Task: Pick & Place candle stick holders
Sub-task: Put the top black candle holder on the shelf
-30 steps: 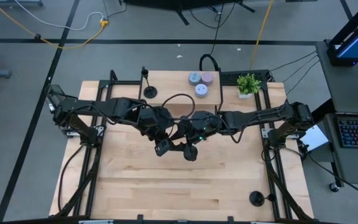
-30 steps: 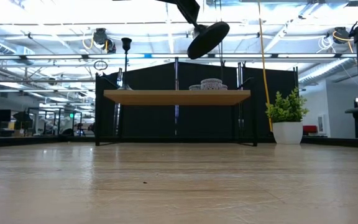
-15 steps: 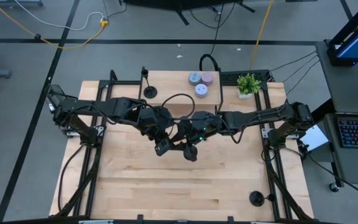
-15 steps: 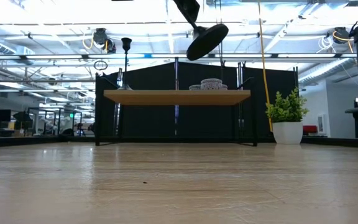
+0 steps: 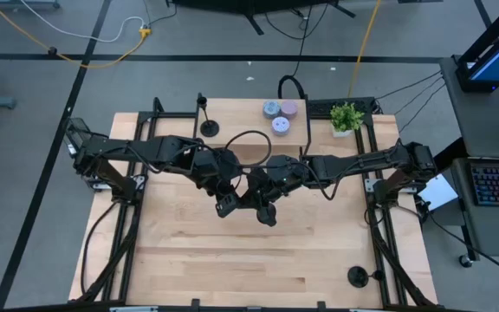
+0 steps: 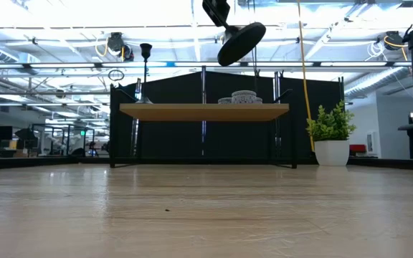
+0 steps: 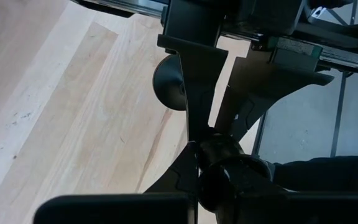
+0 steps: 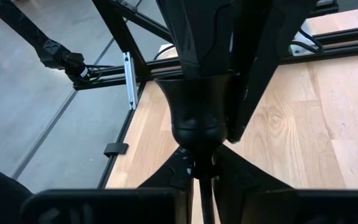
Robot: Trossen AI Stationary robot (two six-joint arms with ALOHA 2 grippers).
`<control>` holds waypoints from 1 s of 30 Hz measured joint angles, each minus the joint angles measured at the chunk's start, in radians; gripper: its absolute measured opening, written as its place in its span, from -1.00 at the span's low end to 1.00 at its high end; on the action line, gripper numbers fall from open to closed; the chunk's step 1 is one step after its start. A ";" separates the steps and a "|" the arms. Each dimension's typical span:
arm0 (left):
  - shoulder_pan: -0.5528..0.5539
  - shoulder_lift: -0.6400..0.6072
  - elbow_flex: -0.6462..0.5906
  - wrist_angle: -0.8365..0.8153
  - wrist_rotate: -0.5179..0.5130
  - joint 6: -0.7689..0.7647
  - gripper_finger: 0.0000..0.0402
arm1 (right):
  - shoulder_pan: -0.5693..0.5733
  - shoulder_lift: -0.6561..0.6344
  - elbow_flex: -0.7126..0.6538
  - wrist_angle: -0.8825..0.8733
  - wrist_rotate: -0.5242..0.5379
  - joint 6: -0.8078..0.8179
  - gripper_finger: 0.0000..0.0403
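Note:
High above the middle of the table a black candle stick holder (image 5: pixel 262 211) hangs between both grippers, its disc base (image 6: pixel 241 43) tilted and its cup (image 8: pixel 197 118) at the left end. My left gripper (image 5: pixel 230 204) is shut on the cup end, and my right gripper (image 5: pixel 256 192) is shut on the thin stem. A second holder (image 5: pixel 204 120) stands on its disc on the raised shelf (image 5: pixel 241 117) at the far left. Another one (image 5: pixel 358 276) stands at the table's near right corner. My left gripper pinches the cup's open end (image 8: pixel 197 87) between its two fingers (image 8: pixel 194 37), coming slanting down from the table's left. The holder is lifted clear and tilted, its disc base lower and toward the right. My right gripper pinches the thin stem (image 8: pixel 204 186) just below the cup, between its two fingers (image 8: pixel 229 171). The fingers come almost level from the table's right and lie across the stem. In the left wrist view the near right holder's disc base (image 7: pixel 166 84) shows behind those fingers.
On the shelf's right part sit three pale round pucks (image 5: pixel 280 113), with a small potted plant (image 5: pixel 346 117) beside them. Black frame rails (image 5: pixel 379 251) run along the table's left and right sides. Bare wood (image 5: pixel 232 260) lies toward the near edge.
My right gripper has shut on the holder's stem while both arms have stayed in place. The holder's disc base has shifted only slightly and stays tilted in the air.

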 joint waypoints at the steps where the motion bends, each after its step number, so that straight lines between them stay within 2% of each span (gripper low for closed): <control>1: -0.001 0.000 0.000 0.000 0.000 -0.001 -0.93 | 0.000 0.000 0.000 0.000 0.000 -0.001 -0.87; 8: -0.001 0.000 0.000 0.000 0.000 -0.002 -0.92 | 0.000 0.000 0.000 0.001 0.000 -0.002 -0.87; 15: -0.001 0.000 0.000 0.000 -0.007 -0.002 -0.74 | 0.000 0.000 0.000 0.003 0.001 -0.002 -0.87; 24: -0.001 0.000 0.000 0.005 -0.007 -0.007 -0.75 | 0.000 0.000 0.000 0.003 0.000 -0.005 -0.87; 30: 0.000 0.000 0.000 0.008 -0.009 -0.006 -0.57 | 0.000 -0.006 0.000 0.001 -0.002 -0.006 -0.87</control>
